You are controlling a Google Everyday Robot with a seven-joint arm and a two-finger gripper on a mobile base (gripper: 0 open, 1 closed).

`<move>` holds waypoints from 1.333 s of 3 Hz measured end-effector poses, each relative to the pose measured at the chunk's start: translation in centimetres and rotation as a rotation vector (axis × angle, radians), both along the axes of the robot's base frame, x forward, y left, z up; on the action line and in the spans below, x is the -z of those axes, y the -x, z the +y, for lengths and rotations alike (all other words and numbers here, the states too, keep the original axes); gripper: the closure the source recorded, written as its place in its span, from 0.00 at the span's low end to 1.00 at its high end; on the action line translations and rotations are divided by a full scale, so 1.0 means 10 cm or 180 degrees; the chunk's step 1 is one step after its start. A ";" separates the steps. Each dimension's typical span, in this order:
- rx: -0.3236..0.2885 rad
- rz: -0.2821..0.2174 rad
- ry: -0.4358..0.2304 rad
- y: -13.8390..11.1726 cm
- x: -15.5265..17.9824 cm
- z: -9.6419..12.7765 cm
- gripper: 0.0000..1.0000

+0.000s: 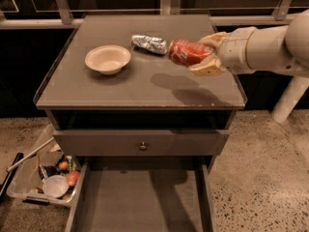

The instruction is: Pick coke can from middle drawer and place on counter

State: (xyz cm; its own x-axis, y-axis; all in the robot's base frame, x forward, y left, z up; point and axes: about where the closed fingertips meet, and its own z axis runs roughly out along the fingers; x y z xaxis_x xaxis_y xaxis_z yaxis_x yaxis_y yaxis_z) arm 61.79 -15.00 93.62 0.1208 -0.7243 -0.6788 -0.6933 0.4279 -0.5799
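Status: retrieval complete, placement pending. The drawer (140,202) stands open at the bottom of the view and its visible floor is bare. The can (183,52) is out of it, pinched between the two fingers of the gripper (199,55), one finger above and one below. The can lies on its side, held over the right rear part of the counter (120,86). Its shadow falls on the surface nearer the front edge, so the can is judged to be clear of the counter, not resting on it. Its free end sits just beside a foil packet (149,43); contact between the two cannot be confirmed. A bowl (107,58) stands well to the left. Remaining steps, as judged: lower the can onto bare counter, release the grip, withdraw the arm.
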 end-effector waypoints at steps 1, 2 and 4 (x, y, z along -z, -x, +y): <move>-0.0074 0.0127 -0.0193 -0.13 0.28 0.04 1.00; -0.0107 0.0287 -0.0347 -0.24 0.58 0.10 1.00; -0.0151 0.0394 -0.0469 -0.39 0.73 0.31 0.81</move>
